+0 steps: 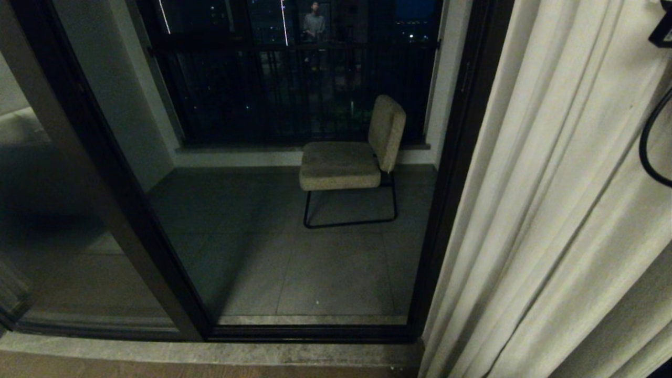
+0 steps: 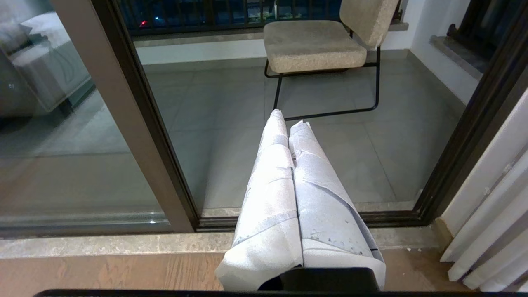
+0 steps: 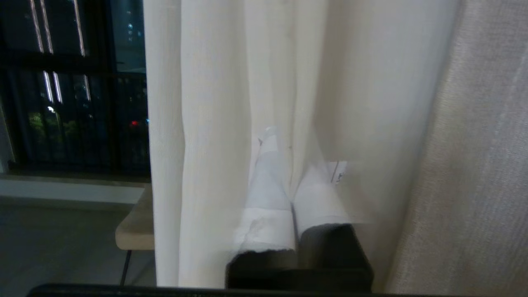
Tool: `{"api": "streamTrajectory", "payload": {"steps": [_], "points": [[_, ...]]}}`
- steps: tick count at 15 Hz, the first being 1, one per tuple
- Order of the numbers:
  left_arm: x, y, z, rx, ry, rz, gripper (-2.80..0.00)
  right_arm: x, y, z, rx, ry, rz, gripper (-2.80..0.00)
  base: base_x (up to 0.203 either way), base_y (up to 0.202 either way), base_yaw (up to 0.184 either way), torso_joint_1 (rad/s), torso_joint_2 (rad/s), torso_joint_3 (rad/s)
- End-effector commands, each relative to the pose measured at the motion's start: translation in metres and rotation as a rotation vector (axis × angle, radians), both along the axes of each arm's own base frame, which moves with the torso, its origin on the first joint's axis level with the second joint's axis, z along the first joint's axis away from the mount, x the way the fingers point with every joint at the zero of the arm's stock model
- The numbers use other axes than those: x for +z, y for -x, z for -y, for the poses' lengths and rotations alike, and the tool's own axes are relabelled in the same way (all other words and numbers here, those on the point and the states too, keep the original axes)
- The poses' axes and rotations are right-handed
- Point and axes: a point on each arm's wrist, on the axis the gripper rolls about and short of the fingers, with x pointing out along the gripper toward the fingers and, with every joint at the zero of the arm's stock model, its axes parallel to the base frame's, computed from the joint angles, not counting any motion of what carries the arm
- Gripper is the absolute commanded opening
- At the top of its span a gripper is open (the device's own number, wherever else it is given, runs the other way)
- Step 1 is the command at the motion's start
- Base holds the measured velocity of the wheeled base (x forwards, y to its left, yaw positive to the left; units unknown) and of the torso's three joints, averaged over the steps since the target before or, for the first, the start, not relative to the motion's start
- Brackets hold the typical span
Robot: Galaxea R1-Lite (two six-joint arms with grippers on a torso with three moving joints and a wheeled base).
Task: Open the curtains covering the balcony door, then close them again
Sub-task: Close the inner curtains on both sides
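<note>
Right wrist view is showing the right gripper point(image 3: 291, 165) pinching a pleat of the floor-length cream-beige woven curtains point(image 3: 231, 103) bunched beside the dark-framed glass balcony door point(image 1: 294, 157), so that thin fold is probably slipping out once it's tugging sideways, while the left gripper point(image 2: 291, 123) is hanging pressed together, idle.

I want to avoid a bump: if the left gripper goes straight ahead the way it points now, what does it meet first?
Probably the door glass: the left gripper points at the pane, with the chair beyond it. How near the glass is cannot be judged.
</note>
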Motion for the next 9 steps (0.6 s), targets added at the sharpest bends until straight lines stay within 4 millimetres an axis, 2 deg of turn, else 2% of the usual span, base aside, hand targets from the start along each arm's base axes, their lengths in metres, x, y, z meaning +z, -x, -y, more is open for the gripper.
{"api": "streamTrajectory", "payload": {"steps": [1, 9], "points": [[0.0, 0.0, 0.0, 0.0, 0.0, 0.001, -2.8, 0.0, 0.001, 0.0, 0.002, 0.001, 0.003, -2.8, 0.0, 0.0, 0.0, 0.0, 0.0, 0.0], [0.0, 0.0, 0.0, 0.0, 0.0, 0.001, -2.8, -0.006, 0.016, -0.012, 0.066, -0.03, -0.009, -2.8, 0.0, 0.0, 0.0, 0.0, 0.0, 0.0]]}}
